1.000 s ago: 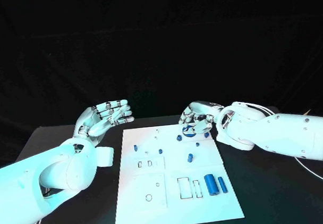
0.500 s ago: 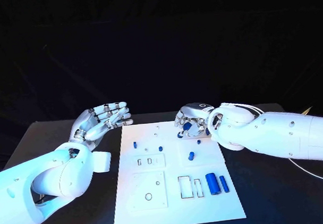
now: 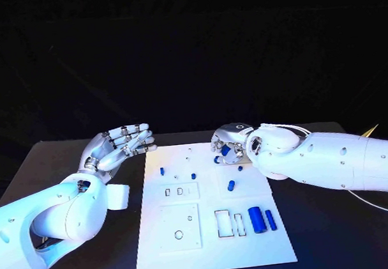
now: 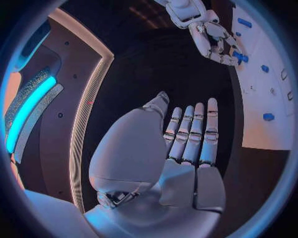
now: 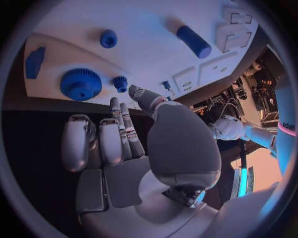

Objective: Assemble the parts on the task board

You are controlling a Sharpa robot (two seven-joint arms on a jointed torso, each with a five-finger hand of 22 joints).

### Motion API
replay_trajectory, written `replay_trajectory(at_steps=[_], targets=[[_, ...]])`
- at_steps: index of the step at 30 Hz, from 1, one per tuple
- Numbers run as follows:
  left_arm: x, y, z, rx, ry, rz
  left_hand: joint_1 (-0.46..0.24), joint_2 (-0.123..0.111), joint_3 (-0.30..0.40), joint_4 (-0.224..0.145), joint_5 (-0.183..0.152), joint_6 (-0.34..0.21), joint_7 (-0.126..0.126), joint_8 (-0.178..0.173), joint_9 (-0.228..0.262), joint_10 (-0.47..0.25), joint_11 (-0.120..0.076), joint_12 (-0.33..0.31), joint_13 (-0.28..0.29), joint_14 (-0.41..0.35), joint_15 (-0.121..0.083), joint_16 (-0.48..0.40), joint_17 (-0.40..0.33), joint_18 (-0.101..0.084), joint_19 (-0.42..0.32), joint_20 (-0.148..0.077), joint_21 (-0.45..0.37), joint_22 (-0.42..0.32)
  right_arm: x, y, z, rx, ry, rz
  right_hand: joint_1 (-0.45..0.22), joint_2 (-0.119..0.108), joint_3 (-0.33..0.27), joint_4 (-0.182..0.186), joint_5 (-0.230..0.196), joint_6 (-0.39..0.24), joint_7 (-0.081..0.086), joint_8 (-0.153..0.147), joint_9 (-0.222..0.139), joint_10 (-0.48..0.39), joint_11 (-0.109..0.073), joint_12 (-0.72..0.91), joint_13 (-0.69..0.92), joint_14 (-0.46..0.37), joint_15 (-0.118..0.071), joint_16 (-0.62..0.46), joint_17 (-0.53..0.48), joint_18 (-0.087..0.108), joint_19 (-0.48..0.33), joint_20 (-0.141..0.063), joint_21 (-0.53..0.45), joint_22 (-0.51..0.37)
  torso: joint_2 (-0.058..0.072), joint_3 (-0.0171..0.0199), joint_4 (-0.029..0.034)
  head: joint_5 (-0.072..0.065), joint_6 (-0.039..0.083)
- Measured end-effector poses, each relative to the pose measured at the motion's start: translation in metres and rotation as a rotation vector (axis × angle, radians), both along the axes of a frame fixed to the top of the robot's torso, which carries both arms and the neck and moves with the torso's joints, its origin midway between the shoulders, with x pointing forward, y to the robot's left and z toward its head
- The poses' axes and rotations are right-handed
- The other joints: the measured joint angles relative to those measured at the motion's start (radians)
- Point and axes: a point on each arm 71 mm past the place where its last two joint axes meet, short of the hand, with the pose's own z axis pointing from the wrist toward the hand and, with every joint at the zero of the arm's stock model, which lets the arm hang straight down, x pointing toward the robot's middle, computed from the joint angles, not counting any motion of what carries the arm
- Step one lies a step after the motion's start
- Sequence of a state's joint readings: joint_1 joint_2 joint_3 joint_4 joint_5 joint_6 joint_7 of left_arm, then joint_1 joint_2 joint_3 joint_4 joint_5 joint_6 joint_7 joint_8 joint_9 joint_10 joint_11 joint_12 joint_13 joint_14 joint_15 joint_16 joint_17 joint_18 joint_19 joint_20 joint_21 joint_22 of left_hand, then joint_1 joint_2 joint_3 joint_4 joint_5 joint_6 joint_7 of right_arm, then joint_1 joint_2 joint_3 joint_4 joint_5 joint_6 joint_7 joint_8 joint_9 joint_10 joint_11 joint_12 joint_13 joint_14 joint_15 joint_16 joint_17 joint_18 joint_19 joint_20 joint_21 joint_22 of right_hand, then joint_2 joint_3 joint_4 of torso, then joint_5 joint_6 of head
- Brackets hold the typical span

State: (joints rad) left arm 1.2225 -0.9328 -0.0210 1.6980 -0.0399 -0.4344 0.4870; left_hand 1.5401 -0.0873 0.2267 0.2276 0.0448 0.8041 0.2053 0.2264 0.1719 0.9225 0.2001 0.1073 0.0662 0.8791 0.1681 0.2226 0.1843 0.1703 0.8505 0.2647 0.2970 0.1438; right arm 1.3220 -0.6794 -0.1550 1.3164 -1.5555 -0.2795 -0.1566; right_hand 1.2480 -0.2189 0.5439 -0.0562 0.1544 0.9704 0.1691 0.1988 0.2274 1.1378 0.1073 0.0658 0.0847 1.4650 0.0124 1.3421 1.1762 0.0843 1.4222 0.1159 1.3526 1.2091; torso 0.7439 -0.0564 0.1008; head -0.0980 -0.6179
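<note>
Head view: right hand (image 3: pixel 229 141) over task board (image 3: pixel 214 248), fingers (image 5: pixel 124 130) near blue gear (image 5: pixel 81 84).

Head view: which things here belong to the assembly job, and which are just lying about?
Job:
white task board
large blue cylinder
small blue cylinder
blue gear wheel
right hand, at the board's far edge

Lying about:
black table
left hand, open and idle
</note>
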Motion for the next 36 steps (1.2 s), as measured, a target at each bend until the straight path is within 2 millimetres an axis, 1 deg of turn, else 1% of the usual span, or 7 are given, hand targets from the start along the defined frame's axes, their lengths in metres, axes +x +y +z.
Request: replay_trajectory(at_steps=[7,9,20,25,29,31,36], targets=[[-0.0002,0.0006,0.0002,0.000,0.001,-0.002,0.000,0.000,0.000,0.000,0.000,0.000,0.000,0.000,0.000,0.000,0.000,0.000,0.000,0.000,0.000,0.000,0.000,0.000,0.000,0.000,0.000,0.000,0.0019,-0.0023,-0.0015,-0.029,0.001,-0.015,0.000,0.000,0.003,0.003,0.000,0.000,0.000,0.000,0.005,-0.004,-0.004,0.000,0.002,0.000,0.000,0.009,0.007,0.000,0.000,0.000,0.012,0.020,0.006,-0.0003,0.0025,0.000,0.003],[-0.0002,0.0008,0.0002,0.000,0.001,-0.002,0.000,0.000,0.000,0.000,0.000,0.000,0.000,0.000,-0.001,0.000,0.000,0.000,0.000,0.000,0.000,0.000,0.000,0.000,0.000,0.000,0.000,0.000,0.0019,-0.0023,-0.0016,-0.034,0.001,-0.015,0.000,0.000,0.007,0.007,0.000,0.003,-0.004,0.000,0.008,-0.004,-0.004,0.000,0.004,0.000,0.000,0.016,0.012,-0.015,0.009,0.002,0.021,0.031,0.008,-0.0004,0.0025,0.000,0.004],[-0.0003,0.0024,0.0002,0.001,0.003,-0.002,0.000,0.000,0.003,0.003,0.000,0.000,0.000,0.000,-0.001,0.000,0.000,0.000,0.000,0.000,0.000,0.000,0.000,0.000,0.000,0.000,0.000,0.000,0.0026,-0.0014,-0.0030,-0.046,0.002,-0.014,0.000,0.000,0.020,0.020,0.000,0.019,-0.007,0.006,0.022,0.009,-0.009,0.000,0.009,0.000,0.000,0.028,0.019,-0.015,0.012,-0.002,0.036,0.057,0.019,-0.0017,0.0047,0.000,0.012],[-0.0004,0.0030,0.0001,0.001,0.004,-0.003,0.000,0.000,0.003,0.003,0.000,0.000,0.000,0.000,-0.001,0.000,0.000,0.000,0.000,0.000,0.000,0.000,0.001,0.000,0.000,0.000,0.004,0.001,0.0029,-0.0016,-0.0039,-0.046,0.003,-0.015,0.009,0.010,0.037,0.023,0.000,0.040,-0.011,0.022,0.036,0.036,-0.014,0.005,0.013,0.000,0.000,0.036,0.024,-0.015,0.019,-0.002,0.049,0.076,0.022,-0.0021,0.0056,0.001,0.010],[-0.0002,0.0034,0.0000,0.002,0.005,-0.003,0.000,0.000,0.003,0.003,0.000,0.000,0.000,0.000,-0.001,0.000,0.000,0.000,0.000,0.000,0.000,0.000,0.001,0.000,0.000,0.000,0.004,0.001,0.0023,-0.0004,-0.0036,-0.040,-0.001,-0.011,0.015,0.015,0.052,0.027,0.000,0.057,-0.021,0.037,0.049,0.061,-0.022,0.008,0.018,0.000,0.000,0.043,0.032,-0.015,0.025,-0.007,0.065,0.098,0.024,-0.0021,0.0058,0.002,0.009],[0.0000,0.0036,0.0000,0.002,0.005,-0.002,0.000,0.000,0.003,0.003,0.000,0.000,0.000,0.000,-0.001,0.000,0.000,0.000,0.000,0.000,0.000,0.000,0.001,0.000,0.000,0.000,0.004,0.001,0.0020,0.0002,-0.0033,-0.034,-0.004,-0.009,0.018,0.018,0.063,0.027,-0.001,0.070,-0.026,0.047,0.058,0.081,-0.027,0.013,0.021,0.002,-0.010,0.051,0.035,-0.015,0.031,-0.014,0.075,0.099,0.025,-0.0027,0.0059,0.003,0.009],[0.0002,0.0040,-0.0002,0.003,0.006,-0.002,0.000,0.000,0.003,0.003,0.000,0.000,0.000,0.000,-0.001,0.000,0.000,-0.004,0.000,0.000,0.000,0.000,0.001,0.000,0.000,0.000,0.004,0.001,0.0010,0.0009,-0.0015,-0.009,-0.024,-0.008,0.030,0.031,0.079,0.020,-0.010,0.102,-0.041,0.079,0.086,0.121,-0.044,0.021,0.032,0.001,-0.024,0.056,0.039,-0.031,0.039,-0.021,0.086,0.099,0.027,-0.0033,0.0059,0.004,0.009]])
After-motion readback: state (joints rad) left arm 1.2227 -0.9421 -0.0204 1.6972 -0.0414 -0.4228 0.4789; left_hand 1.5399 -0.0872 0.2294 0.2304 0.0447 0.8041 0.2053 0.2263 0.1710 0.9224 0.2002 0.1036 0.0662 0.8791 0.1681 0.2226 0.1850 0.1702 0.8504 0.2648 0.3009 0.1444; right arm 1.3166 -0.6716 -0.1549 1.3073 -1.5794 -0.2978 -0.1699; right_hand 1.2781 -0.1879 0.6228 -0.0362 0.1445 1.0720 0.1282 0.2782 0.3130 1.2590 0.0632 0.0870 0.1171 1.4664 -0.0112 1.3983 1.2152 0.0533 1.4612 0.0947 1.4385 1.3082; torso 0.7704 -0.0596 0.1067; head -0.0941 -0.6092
